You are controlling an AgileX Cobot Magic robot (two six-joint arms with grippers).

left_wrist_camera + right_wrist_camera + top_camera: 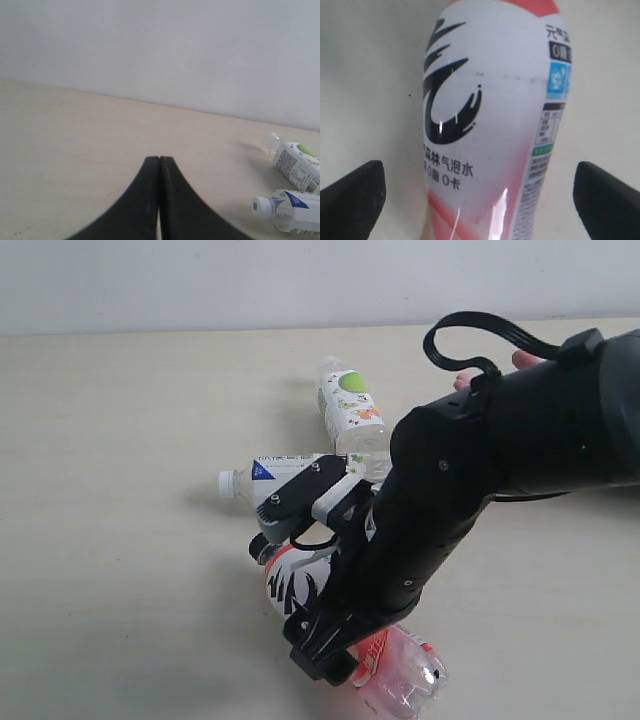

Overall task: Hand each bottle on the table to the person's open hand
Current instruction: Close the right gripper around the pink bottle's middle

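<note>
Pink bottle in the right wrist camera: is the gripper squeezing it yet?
No, the right gripper is wide open: bare table shows between each of its fingers and the pink bottle.

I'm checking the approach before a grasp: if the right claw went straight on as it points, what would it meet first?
The pink-labelled bottle, lying on the table, centred straight ahead of the open right claw. It is likely very near, though depth is unclear.
</note>
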